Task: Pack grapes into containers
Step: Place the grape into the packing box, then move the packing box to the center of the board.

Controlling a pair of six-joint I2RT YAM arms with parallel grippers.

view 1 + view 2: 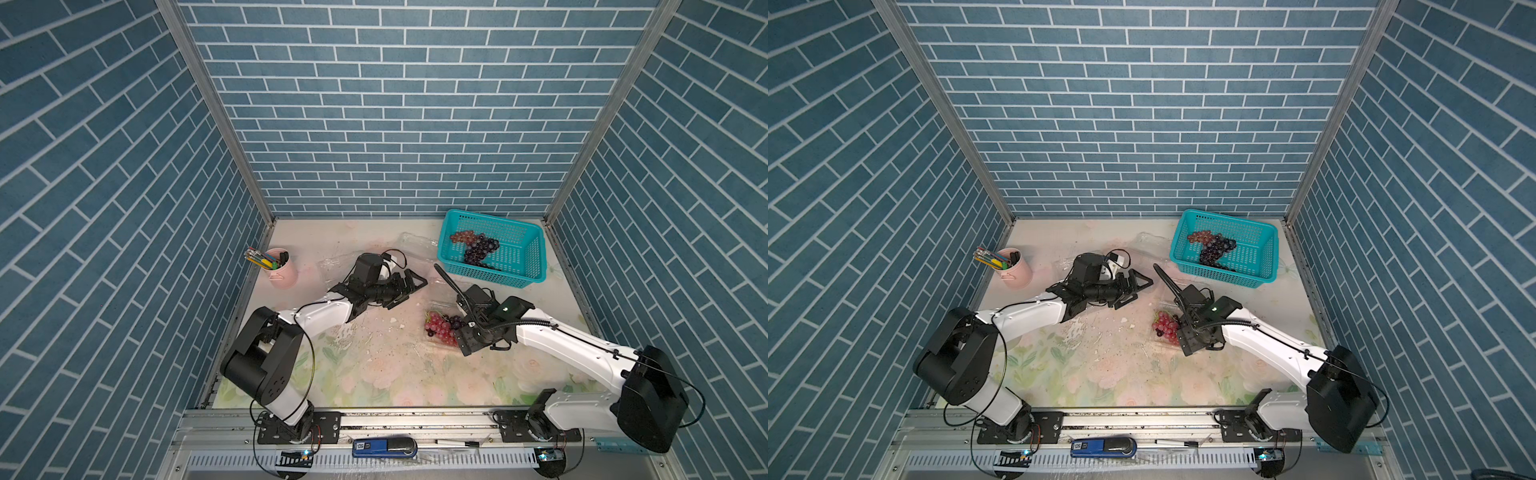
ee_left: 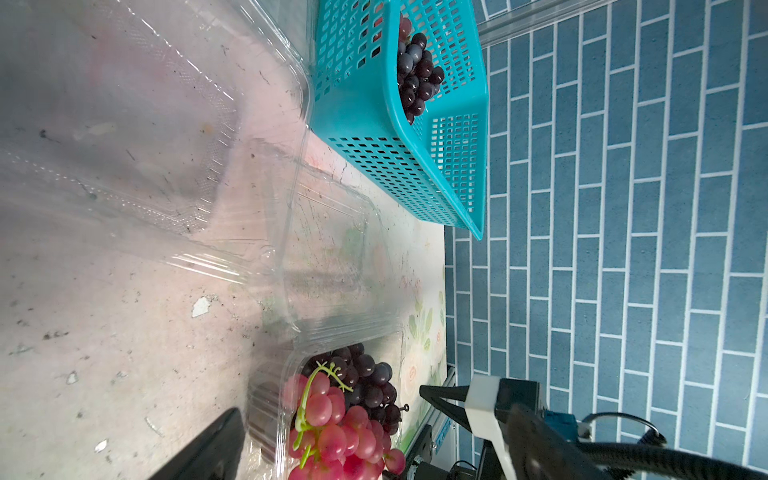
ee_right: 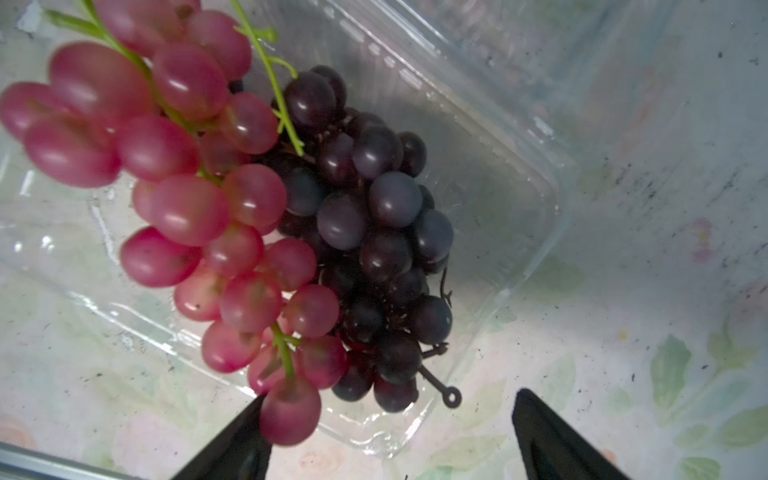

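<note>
Right of centre in both top views, a clear container (image 1: 436,306) on the bench (image 1: 374,374) holds a red-pink bunch (image 1: 438,328) and a dark bunch (image 3: 374,232), side by side and touching. The red one's long axis slants from upper left to lower right, with its green stem at the upper-left end. The right end effector (image 3: 390,397) hangs over them, fingers spread wide and gripping nothing; its wrist hides the container's right part. The left end effector (image 1: 409,293) is also spread and sits further left. At upper right, the teal basket (image 1: 494,276) holds further grapes (image 1: 478,249). The other clear containers (image 2: 166,137) are hard to make out in the top views — only faint outlines.
</note>
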